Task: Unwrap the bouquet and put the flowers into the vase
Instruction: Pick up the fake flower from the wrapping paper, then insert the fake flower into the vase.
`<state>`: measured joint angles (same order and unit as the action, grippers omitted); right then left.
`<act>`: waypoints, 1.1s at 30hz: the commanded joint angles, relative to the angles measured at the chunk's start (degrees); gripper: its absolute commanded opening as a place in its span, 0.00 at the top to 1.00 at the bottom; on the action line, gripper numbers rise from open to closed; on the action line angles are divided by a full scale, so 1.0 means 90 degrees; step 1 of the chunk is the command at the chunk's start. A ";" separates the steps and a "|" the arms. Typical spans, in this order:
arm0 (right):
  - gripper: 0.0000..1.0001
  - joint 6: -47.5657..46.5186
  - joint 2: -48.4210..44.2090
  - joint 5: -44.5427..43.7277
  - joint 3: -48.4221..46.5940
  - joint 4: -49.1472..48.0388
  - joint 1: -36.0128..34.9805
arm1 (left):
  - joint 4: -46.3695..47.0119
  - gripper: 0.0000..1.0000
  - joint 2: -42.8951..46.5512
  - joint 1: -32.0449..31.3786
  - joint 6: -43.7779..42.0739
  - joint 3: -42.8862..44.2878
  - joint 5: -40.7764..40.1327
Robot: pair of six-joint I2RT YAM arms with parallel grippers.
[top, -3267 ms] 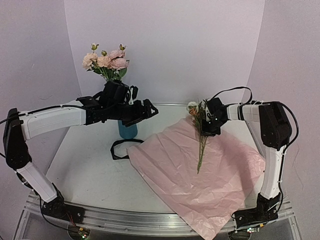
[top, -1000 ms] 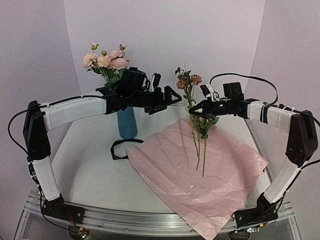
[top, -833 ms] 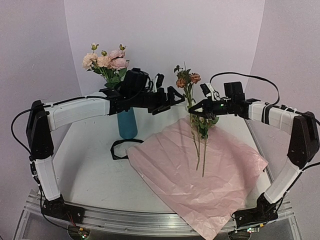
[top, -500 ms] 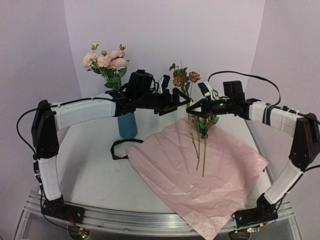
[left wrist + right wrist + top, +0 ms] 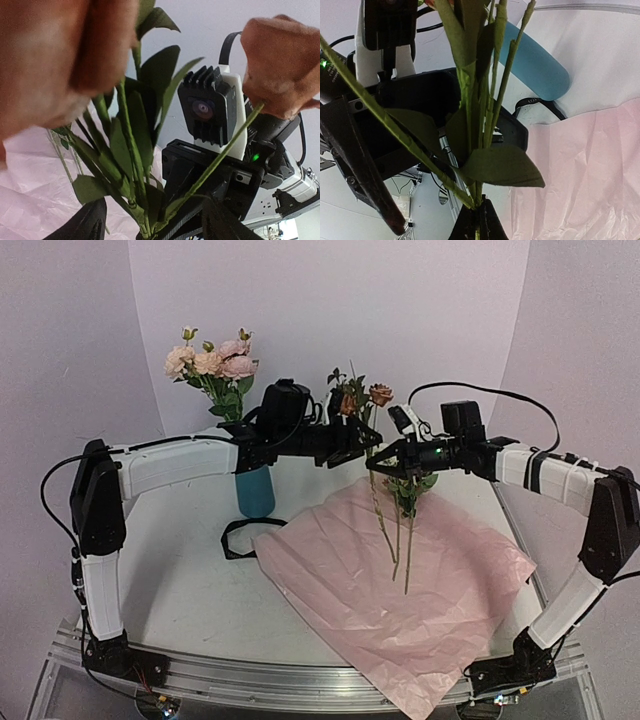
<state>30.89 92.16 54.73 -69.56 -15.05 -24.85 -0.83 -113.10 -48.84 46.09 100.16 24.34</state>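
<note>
My right gripper (image 5: 385,460) (image 5: 479,222) is shut on the green stems of a few rust-orange flowers (image 5: 358,400) and holds them upright above the table. Their stems (image 5: 398,535) hang down over the pink paper. My left gripper (image 5: 362,443) (image 5: 155,222) has reached across to them. Its jaws stand apart on either side of the leafy stems (image 5: 131,165), just above the right gripper. The teal vase (image 5: 256,490) (image 5: 535,65) stands at the back left with pink and cream flowers (image 5: 212,360) in it.
The lilac-pink wrapping paper (image 5: 400,590) (image 5: 585,175) lies spread flat over the table's right half, its near corner hanging over the front edge. A black ribbon (image 5: 240,535) lies beside the vase. White walls close the back and sides.
My left arm has stretched right to the held flowers and its jaws have narrowed around the stems. The right gripper has carried the flowers slightly up and left.
</note>
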 commanded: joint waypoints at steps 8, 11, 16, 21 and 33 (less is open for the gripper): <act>1.00 0.0023 -0.0230 0.0354 0.0092 -0.0154 -0.0078 | 0.0355 0.73 -0.0021 -0.0023 -0.0004 0.0337 -0.0100; 1.00 0.0015 -0.0220 0.0359 0.0120 -0.0154 -0.0077 | 0.0355 0.87 -0.0020 -0.0023 -0.0019 0.0328 -0.0116; 0.95 -0.0007 -0.0171 0.0303 0.0122 -0.0119 -0.0075 | 0.0343 1.00 0.0034 -0.0023 -0.0148 0.0256 -0.0153; 0.56 -0.0173 -0.0212 0.0036 0.0119 0.0015 -0.0075 | 0.0258 1.00 0.0220 -0.0023 -0.0598 0.0087 -0.0306; 0.18 -0.0537 -0.0534 -0.1002 0.0082 0.0185 -0.0059 | -0.0746 1.00 0.1181 -0.0023 -0.2837 -0.0235 -0.2187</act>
<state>27.97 91.42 49.94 -68.64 -13.53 -25.23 -6.29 -110.17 -48.84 30.60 99.12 14.06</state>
